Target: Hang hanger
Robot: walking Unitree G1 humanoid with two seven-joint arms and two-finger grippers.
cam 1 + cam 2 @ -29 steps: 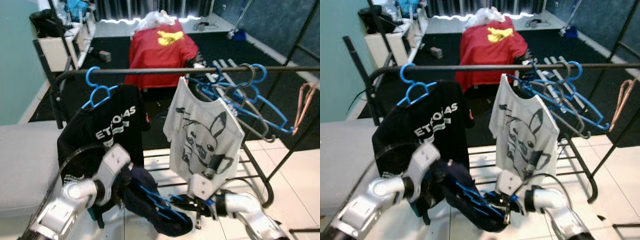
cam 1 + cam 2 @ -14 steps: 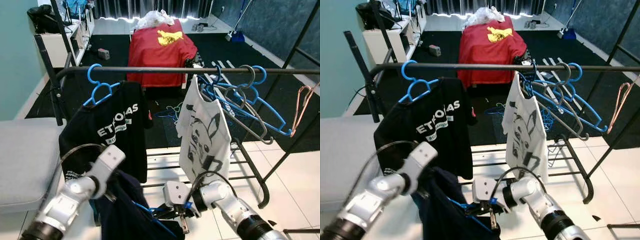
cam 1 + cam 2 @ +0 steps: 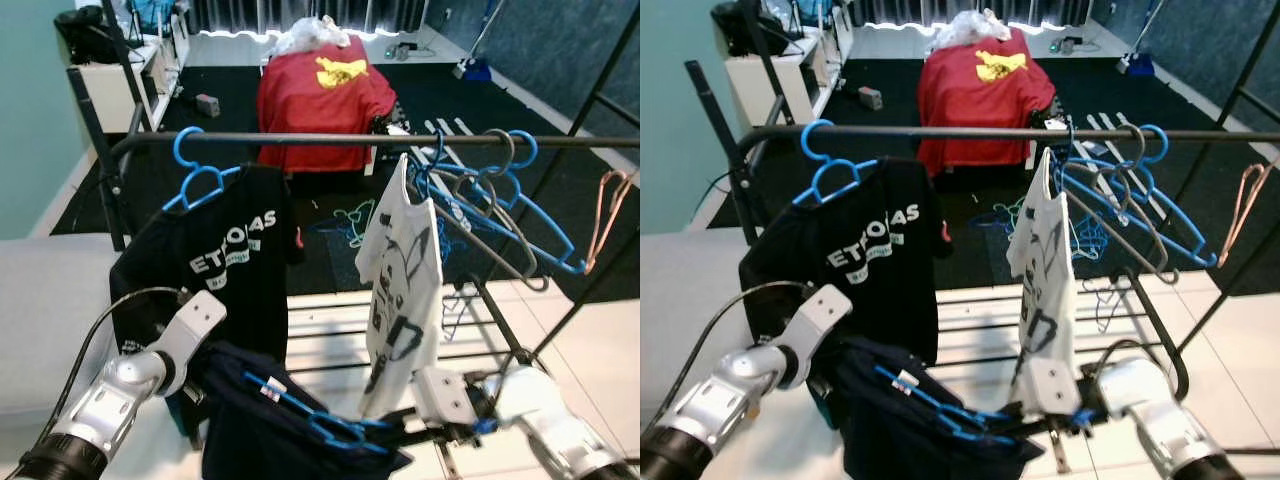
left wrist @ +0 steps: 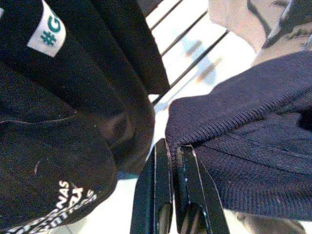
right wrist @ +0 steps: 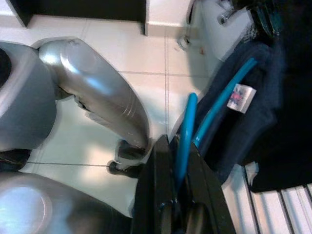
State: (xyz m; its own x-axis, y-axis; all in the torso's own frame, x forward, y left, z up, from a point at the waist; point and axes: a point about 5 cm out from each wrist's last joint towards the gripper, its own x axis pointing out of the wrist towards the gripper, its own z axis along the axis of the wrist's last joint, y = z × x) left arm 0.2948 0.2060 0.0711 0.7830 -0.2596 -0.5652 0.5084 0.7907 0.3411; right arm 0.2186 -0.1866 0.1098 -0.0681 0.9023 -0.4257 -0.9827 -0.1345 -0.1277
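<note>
A blue hanger carries a navy garment low in front of me, below the black rail. My right gripper is shut on the blue hanger's bar, and it shows at the lower right in the head view. My left gripper is shut on the ribbed edge of the navy garment, down at the garment's left side. The hanger's hook is hidden among the cloth.
On the rail hang a black printed T-shirt on a blue hanger, a white cartoon shirt, several bare blue and grey hangers and a copper one. A grey surface lies at my left. A red-draped thing stands behind.
My right gripper has swung to the right with the blue hanger, spreading the navy garment between both grippers. The white shirt has turned more edge-on.
</note>
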